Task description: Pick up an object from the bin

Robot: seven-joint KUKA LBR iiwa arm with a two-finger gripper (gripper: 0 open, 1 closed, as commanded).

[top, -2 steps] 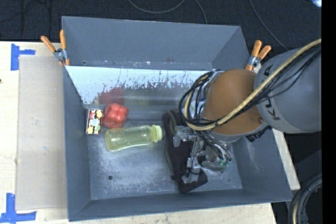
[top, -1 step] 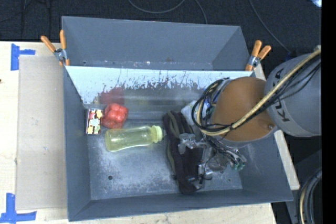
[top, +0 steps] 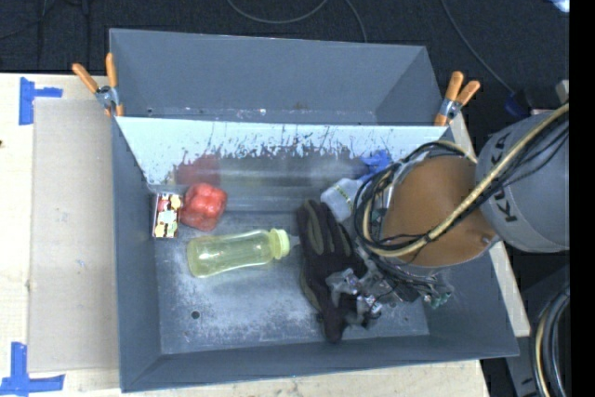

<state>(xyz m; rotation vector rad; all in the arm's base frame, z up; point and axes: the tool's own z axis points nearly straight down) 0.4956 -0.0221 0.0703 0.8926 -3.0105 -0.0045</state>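
Observation:
My gripper is low in the bin's front right part, right against the lower end of a black, limp, glove-like thing that stretches from the bin's middle toward the front wall. Whether the black thing is held is hidden by the gripper body. A pale yellow-green plastic bottle lies on its side to the left of the black thing, cap pointing right. A white and blue thing sits just behind the gripper, partly under the arm.
A red pepper-shaped toy and a small printed box lie at the left wall. The arm with its orange cover and cables covers the bin's right side. Bare floor lies along the front left.

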